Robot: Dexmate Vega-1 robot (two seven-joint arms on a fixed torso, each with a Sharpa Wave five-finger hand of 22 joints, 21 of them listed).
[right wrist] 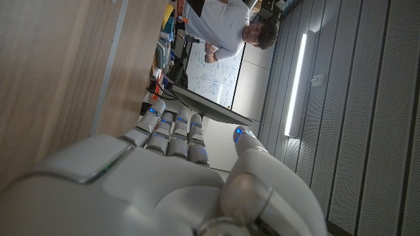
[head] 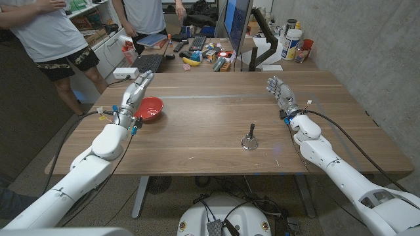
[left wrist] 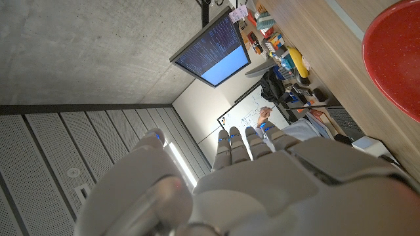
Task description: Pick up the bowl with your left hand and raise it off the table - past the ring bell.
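A red bowl [head: 150, 109] sits on the wooden table [head: 216, 131] at its left side; its rim also shows in the left wrist view [left wrist: 397, 56]. My left hand [head: 134, 97] stands just left of the bowl, fingers straight and close together, holding nothing; I cannot tell whether it touches the rim. In the left wrist view that left hand [left wrist: 262, 177] shows from its palm side, fingers extended. A small metal ring bell [head: 249, 140] with a dark handle stands right of the table's middle. My right hand [head: 282, 93] hovers open at the far right, fingers apart, also seen from its palm side.
Two people [head: 52, 33] stand behind the table's far left corner. A second desk behind holds a keyboard [head: 149, 63], a monitor [head: 237, 26], a banana [head: 191, 61] and clutter. A concrete wall runs along the right.
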